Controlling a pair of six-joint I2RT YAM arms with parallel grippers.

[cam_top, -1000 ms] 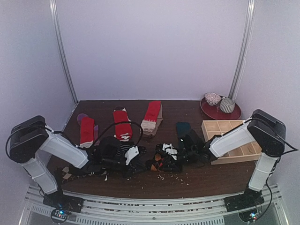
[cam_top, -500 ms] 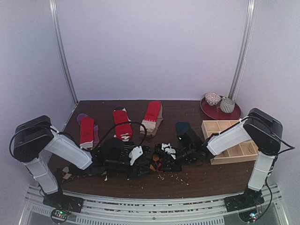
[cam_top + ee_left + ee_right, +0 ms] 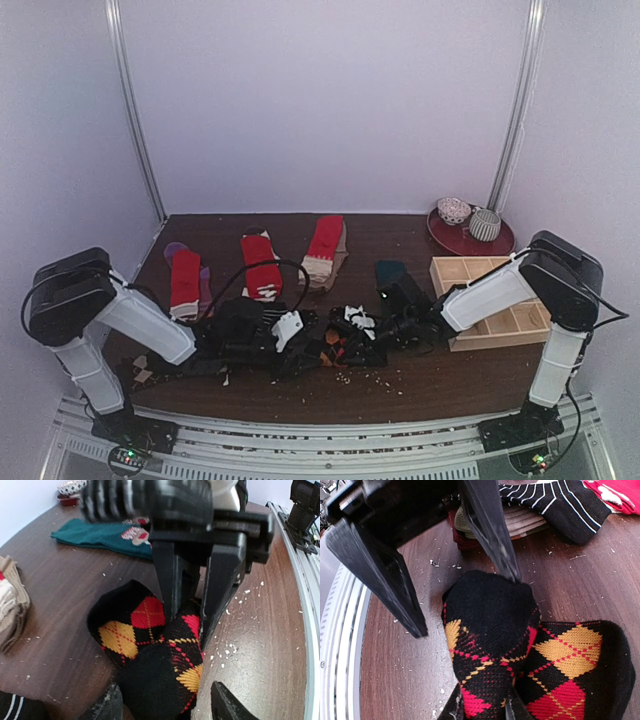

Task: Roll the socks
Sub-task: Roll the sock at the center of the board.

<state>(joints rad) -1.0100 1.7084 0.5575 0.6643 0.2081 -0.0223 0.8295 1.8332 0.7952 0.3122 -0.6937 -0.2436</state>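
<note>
A black argyle sock (image 3: 150, 645) with orange and red diamonds lies partly rolled at the table's front middle (image 3: 335, 350). My right gripper (image 3: 485, 707) is shut on its patterned end, a finger on each side. My left gripper (image 3: 167, 707) stands open over the black rolled end, its fingers (image 3: 385, 580) spread wide; one tip touches the fabric. In the top view the left gripper (image 3: 303, 343) and right gripper (image 3: 368, 338) face each other across the sock. Other socks lie behind: red-and-purple (image 3: 185, 278), red (image 3: 262, 265), red-and-beige (image 3: 325, 250), teal (image 3: 100, 532), striped (image 3: 555, 500).
A wooden compartment tray (image 3: 495, 300) sits at the right, behind my right arm. A red plate (image 3: 470, 238) with two bowls stands at the back right. White crumbs (image 3: 240, 600) dot the wood near the front edge.
My left gripper has opened, letting go of the argyle sock's black end. It also shifted a little. The right gripper keeps its grip.
</note>
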